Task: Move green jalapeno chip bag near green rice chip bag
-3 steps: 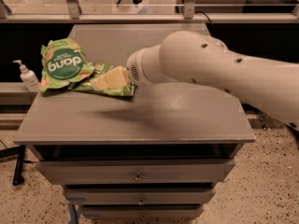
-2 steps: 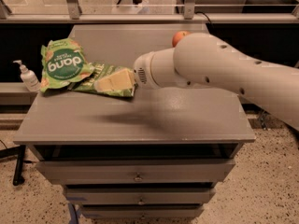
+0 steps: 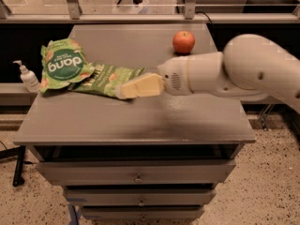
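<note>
- The green jalapeno chip bag (image 3: 105,78) lies flat on the desk (image 3: 140,121), its end touching the green rice chip bag (image 3: 63,64). By my read, that is near enough.
- The gripper (image 3: 140,86) sits at the jalapeno bag's end farthest from the rice chip bag. Whether it is clamped or released, I cannot tell.

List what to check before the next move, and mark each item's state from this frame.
1. Jalapeno bag next to rice bag: ok, their edges touch.
2. Both bags resting on the table: ok.
3. Claw, at the right end of the jalapeno bag, has let go: cannot tell.
4. Apple apart from claw and bags: ok, it stands behind them.
</note>
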Available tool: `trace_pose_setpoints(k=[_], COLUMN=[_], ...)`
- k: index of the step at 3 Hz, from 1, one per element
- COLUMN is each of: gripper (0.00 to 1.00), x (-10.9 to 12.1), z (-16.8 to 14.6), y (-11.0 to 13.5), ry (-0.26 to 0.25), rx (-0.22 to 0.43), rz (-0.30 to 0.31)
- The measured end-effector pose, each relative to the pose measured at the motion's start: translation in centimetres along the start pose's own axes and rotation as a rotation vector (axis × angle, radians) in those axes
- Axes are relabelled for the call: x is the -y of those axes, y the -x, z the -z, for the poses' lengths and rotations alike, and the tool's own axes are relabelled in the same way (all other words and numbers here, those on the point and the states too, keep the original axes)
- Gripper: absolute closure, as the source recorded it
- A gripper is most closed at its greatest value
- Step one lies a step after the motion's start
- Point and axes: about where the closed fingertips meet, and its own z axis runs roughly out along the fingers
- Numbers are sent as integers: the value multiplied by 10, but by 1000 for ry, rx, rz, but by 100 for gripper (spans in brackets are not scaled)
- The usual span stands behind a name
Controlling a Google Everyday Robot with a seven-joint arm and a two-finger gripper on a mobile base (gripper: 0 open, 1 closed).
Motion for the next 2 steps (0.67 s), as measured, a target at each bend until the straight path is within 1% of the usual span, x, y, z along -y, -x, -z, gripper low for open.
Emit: trace_pose_setpoints(k=[1, 2], gripper=[0, 0], x=[40, 40], z=[99, 128], y=[-23, -31], ry=[-62, -69], rx=[-6, -17], rz=[129, 209])
